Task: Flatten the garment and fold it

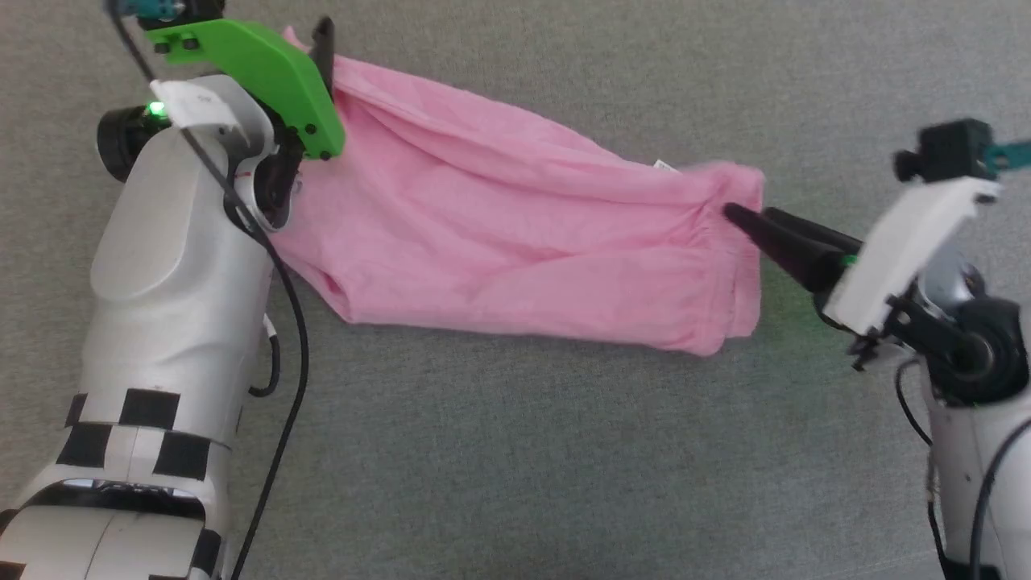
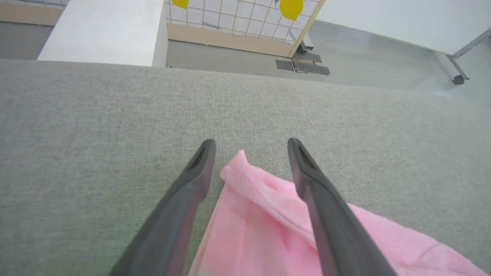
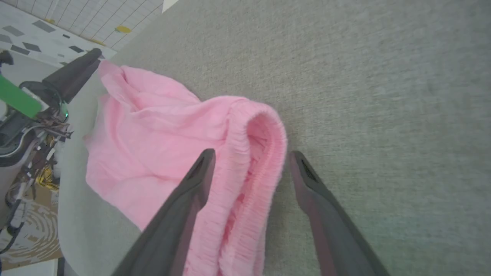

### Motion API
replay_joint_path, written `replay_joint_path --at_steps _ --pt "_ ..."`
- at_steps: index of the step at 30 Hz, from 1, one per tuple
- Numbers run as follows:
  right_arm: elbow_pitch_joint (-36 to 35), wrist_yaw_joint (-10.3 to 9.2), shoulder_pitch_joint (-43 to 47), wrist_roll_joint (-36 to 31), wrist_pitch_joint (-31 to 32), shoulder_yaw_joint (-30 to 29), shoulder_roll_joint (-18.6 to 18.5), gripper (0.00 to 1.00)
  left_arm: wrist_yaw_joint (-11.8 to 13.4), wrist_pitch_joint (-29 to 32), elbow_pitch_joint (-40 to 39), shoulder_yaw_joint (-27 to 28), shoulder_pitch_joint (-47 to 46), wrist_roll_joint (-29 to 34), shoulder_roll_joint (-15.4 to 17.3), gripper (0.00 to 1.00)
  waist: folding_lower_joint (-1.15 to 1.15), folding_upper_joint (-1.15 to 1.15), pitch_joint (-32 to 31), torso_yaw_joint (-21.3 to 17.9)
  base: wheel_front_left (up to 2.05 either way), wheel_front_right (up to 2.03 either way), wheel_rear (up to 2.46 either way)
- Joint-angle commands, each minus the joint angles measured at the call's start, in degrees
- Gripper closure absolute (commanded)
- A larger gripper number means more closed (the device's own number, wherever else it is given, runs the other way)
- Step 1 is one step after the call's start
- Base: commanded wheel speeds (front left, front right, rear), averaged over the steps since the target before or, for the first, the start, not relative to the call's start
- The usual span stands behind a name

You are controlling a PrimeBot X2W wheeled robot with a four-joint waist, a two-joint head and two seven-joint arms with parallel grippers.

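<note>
Grey cloth table (image 1: 515, 451): light pink soft cotton shorts (image 1: 515, 242), limp and light, lie rumpled between left pincer (image 2: 251, 140), fingers apart astride a hem corner (image 2: 239, 163), and right pincer (image 3: 252, 152), apart astride gathered waistband (image 3: 268, 126), likely the firmest hold.

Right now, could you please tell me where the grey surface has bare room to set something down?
The widest bare patch of grey surface lies on the near side of the garment, along its whole length. Another runs beyond its far edge, toward the right. Both garment ends are crowded: the open left end effector and right end effector straddle them.
</note>
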Motion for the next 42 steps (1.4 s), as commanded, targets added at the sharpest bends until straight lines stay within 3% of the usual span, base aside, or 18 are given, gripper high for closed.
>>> replay_joint_path --at_steps 1,8,13,17,18,23,33,38,39,42 --pt "-0.78 -0.09 2.08 -0.71 -2.29 -0.74 -0.33 0.0 -0.14 -2.17 -0.11 0.07 0.29 0.26 0.52 0.0 -0.01 0.0 -2.99 1.58 0.0 0.0 0.0" --pt "-6.45 -0.09 12.74 -10.67 -15.32 -4.35 1.79 0.0 -1.56 -17.83 -4.2 -2.19 9.05 5.08 3.65 0.0 -0.01 0.0 -10.0 3.97 0.0 0.0 0.0" --pt "-11.45 -0.09 22.02 -23.05 -18.51 -4.65 3.07 0.0 -0.42 -26.68 -10.33 -3.36 19.46 7.85 5.18 0.0 -0.01 0.0 -14.29 5.89 0.0 0.0 0.0" --pt "-14.31 -0.09 27.0 -29.88 -15.95 -3.69 4.8 0.0 2.46 -28.68 -18.29 -2.43 29.29 9.17 5.91 0.0 -0.01 0.0 -16.58 7.01 0.0 0.0 0.0" --pt "-14.51 -0.09 27.77 -33.68 -12.59 -2.95 5.6 0.0 4.27 -28.97 -24.22 -1.34 36.28 9.61 6.3 0.0 -0.01 0.0 -17.31 7.65 0.0 0.0 0.0" --pt "-10.96 -0.09 23.33 -37.8 -7.4 -1.44 6.17 0.0 6.51 -29.05 -30.89 0.33 44.63 8.76 5.91 0.0 -0.01 0.0 -17.25 8.73 0.0 0.0 0.0" --pt "3.86 -0.09 11.99 -43.28 -0.99 -1.92 4.52 0.0 7.09 -28.37 -35.63 -0.45 46.71 8.03 4.98 0.0 -0.01 0.0 -14.33 11.4 0.0 0.0 0.0" --pt "8.72 -0.09 10.99 -42.07 0.27 -0.31 3.89 0.0 6.71 -28.16 -35.3 -1.05 45.87 7.96 4.98 0.0 -0.01 0.0 -13.37 11.99 0.0 0.0 0.0" --pt "10.19 -0.09 10.94 -40.68 0.47 1.0 3.71 1.0 6.44 -27.9 -34.69 -1.25 45.51 7.74 5.11 0.0 -0.01 0.0 -13.22 11.86 0.0 0.0 0.0" --pt "10.42 -0.09 10.67 -39.6 -0.15 2.18 3.19 1.0 6.02 -26.97 -33.88 -1.53 44.99 7.39 5.34 0.0 -0.01 0.0 -13.31 11.3 0.0 0.0 0.0"
